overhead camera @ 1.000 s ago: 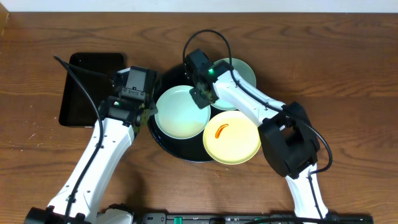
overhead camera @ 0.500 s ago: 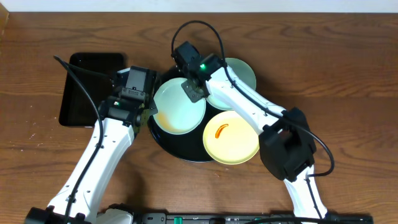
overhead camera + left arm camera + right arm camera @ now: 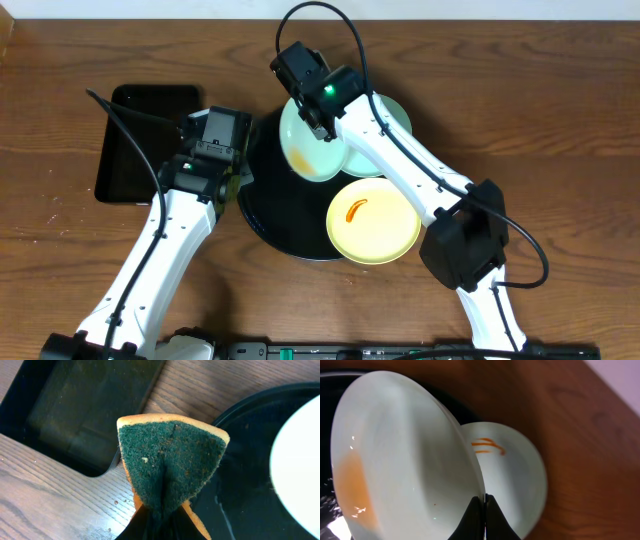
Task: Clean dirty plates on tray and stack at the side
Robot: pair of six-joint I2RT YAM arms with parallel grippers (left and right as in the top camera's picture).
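Brown wood-grain tabletop fills the overhead view, with a round black tray at its centre and a rectangular black tray at the left. At the upper centre, the right gripper has its fingers pressed together on the rim of a mint plate. It holds the plate steeply tilted over the upper part of the round tray, an orange-brown smear showing on its inner face. Just right of it a second mint plate lies flat at the tray's upper right. A yellow plate with an orange squiggle sits at the tray's lower right edge. The left gripper, at the tray's left rim, pinches a folded sponge, green scouring side out, over the wood between the two trays
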